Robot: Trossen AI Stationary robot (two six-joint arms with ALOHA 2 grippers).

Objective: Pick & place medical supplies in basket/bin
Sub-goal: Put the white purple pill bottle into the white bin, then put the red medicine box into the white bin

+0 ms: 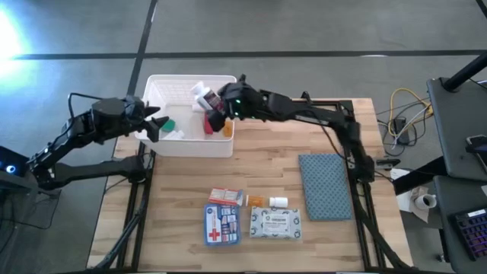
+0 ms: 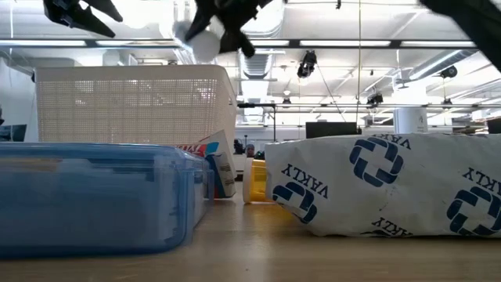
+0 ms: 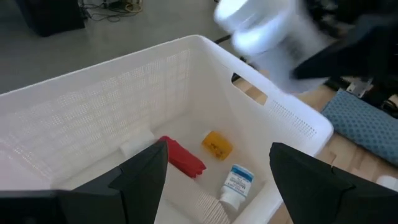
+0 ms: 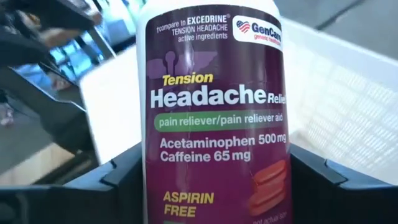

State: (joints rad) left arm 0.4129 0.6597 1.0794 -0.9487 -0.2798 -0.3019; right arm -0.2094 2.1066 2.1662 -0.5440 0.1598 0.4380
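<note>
Two arms meet over the white slotted plastic bin point(image 1: 190, 114) at the far side of the wooden table point(image 1: 251, 175). From where I stand, the right gripper point(image 1: 215, 104) is clamped on a white pill bottle with a maroon headache-relief label point(image 4: 214, 118), which sits between the fingers with its cap end leading; it hangs above the bin's right half, inside the rim line, so the drop looks to be straight down. In the bin lie a red tube point(image 3: 183, 157), an orange piece point(image 3: 216, 144) and another small white bottle point(image 3: 235, 183). The left gripper point(image 1: 154, 124) waits over the bin's left edge, fingers spread and holding nothing. Near the front edge remain a blue-white first-aid pouch point(image 1: 221, 226) and a white wipes pack point(image 1: 275, 222), closer to the right arm.
</note>
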